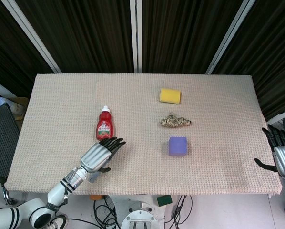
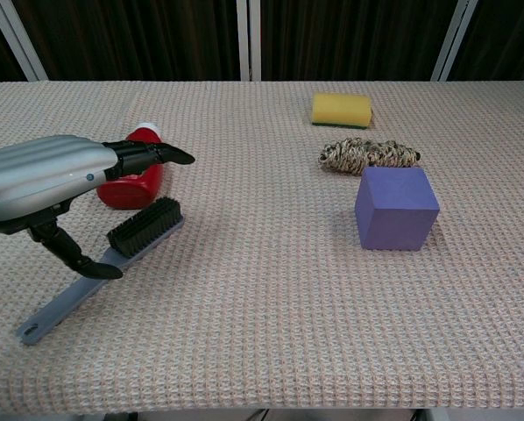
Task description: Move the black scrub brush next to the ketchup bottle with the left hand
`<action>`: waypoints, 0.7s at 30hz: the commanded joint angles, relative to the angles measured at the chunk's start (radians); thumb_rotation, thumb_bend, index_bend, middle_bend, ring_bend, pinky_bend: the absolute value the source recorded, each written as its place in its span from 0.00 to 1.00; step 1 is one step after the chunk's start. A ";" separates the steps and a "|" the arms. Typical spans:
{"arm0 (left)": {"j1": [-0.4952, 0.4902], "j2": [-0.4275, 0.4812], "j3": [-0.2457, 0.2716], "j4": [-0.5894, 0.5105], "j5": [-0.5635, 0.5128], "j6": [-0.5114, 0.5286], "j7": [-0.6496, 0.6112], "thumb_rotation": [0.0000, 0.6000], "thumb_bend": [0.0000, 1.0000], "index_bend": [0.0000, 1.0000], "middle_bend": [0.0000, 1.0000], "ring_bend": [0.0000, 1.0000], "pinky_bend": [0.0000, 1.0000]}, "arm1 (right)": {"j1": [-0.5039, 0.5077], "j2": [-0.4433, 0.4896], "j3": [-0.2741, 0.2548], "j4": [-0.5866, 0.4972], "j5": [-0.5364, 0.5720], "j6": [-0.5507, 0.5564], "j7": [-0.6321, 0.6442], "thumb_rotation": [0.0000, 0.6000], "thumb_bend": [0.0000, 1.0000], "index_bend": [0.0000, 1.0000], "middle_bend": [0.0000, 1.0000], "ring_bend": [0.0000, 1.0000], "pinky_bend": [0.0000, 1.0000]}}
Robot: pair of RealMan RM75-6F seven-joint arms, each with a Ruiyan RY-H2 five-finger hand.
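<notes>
The red ketchup bottle (image 1: pixel 104 125) lies on the woven table mat, left of centre; in the chest view the ketchup bottle (image 2: pixel 132 186) is partly hidden behind my fingers. Just in front of it lies the black scrub brush (image 2: pixel 145 225), bristles up, its grey handle (image 2: pixel 56 310) running toward the near left. My left hand (image 2: pixel 47 180) hovers over the brush with fingers stretched out and thumb pointing down beside the handle, holding nothing. In the head view my left hand (image 1: pixel 100 155) hides the brush. My right hand (image 1: pixel 281 153) is open at the table's right edge.
A yellow sponge (image 1: pixel 169 95) sits toward the back, a coil of tan rope (image 1: pixel 175 122) lies in front of it, and a purple cube (image 1: pixel 178 146) is nearer still. All three are right of centre, apart from the bottle.
</notes>
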 commanded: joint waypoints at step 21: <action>0.033 -0.067 0.016 -0.004 -0.229 0.055 0.204 1.00 0.00 0.18 0.39 0.31 0.56 | 0.004 0.000 0.010 0.012 -0.021 0.000 0.044 1.00 0.18 0.00 0.00 0.00 0.00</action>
